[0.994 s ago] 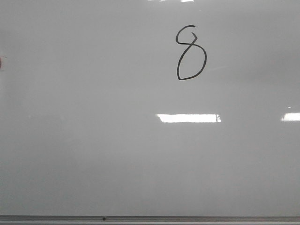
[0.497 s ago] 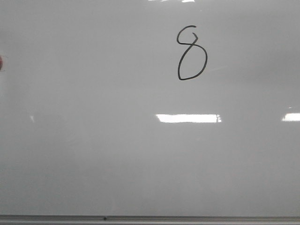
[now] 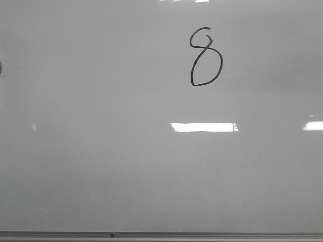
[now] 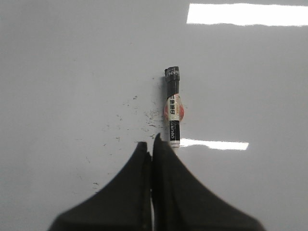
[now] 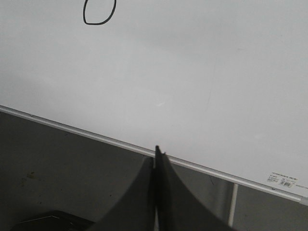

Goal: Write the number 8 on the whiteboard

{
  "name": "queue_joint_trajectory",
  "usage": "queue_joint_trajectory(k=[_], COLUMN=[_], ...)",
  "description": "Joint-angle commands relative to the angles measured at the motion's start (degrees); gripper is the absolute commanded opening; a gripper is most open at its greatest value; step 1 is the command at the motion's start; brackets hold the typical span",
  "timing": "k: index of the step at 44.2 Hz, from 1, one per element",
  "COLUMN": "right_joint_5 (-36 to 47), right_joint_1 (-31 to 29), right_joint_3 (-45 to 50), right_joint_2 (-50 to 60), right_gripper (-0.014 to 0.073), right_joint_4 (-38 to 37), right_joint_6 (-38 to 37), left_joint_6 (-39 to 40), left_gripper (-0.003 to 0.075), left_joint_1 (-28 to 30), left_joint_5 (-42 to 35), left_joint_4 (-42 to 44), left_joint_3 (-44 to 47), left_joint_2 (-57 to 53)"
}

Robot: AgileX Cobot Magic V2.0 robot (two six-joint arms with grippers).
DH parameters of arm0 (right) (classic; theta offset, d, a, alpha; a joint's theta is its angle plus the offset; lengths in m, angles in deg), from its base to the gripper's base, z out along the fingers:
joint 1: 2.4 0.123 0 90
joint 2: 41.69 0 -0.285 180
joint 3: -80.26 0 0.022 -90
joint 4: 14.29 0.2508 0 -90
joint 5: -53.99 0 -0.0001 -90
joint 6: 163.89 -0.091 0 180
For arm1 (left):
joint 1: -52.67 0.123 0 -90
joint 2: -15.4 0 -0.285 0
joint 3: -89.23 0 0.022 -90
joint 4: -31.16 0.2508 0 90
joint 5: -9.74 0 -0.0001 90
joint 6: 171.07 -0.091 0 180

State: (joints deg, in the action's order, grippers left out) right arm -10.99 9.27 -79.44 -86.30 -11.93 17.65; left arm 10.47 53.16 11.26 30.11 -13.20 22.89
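The number 8 [image 3: 206, 57] stood high on the whiteboard [image 3: 101, 166], right of centre. The left gripper [image 4: 151, 148] was pressed closed beside a marker [image 4: 173, 107]; the right gripper [image 5: 156, 154] was closed, empty.

Left pincer [image 4: 152, 147] closed; marker [image 4: 173, 108] lying on whiteboard [image 4: 72, 72].

You're looking at some office or lab-type room, hard to pin down: a big glossy whiteboard [image 3: 101, 166] with a metal rail [image 5: 96, 136], strip-light glare [image 3: 203, 127] on it, marker [image 4: 173, 108] lying there.
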Motion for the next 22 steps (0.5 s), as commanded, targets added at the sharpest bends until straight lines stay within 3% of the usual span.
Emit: queue_joint_trajectory(k=[1, 16, 22], right_joint_5=[3.5, 4.1, 12.5], right_joint_1=[-0.2, -0.3, -1.7], right_joint_3=[-1.3, -0.1, 7.0], right_joint_2=[-0.1, 1.4, 6.5], right_gripper=[-0.0116, -0.0116, -0.0116], right_joint_4=[-0.5, -0.8, -2.4], right_joint_6=[0.2, 0.4, 1.3], left_joint_6=[0.3, 0.3, 0.3], left_gripper=[-0.0019, -0.0019, -0.0019], left_joint_1=[-0.4, -0.3, -0.3], left_joint_5=[-5.2, -5.2, -5.2], left_joint_4=[-0.4, -0.4, -0.4], left_joint_3=[0.1, 0.1, 0.1], left_joint_2=[-1.2, -1.2, -1.2])
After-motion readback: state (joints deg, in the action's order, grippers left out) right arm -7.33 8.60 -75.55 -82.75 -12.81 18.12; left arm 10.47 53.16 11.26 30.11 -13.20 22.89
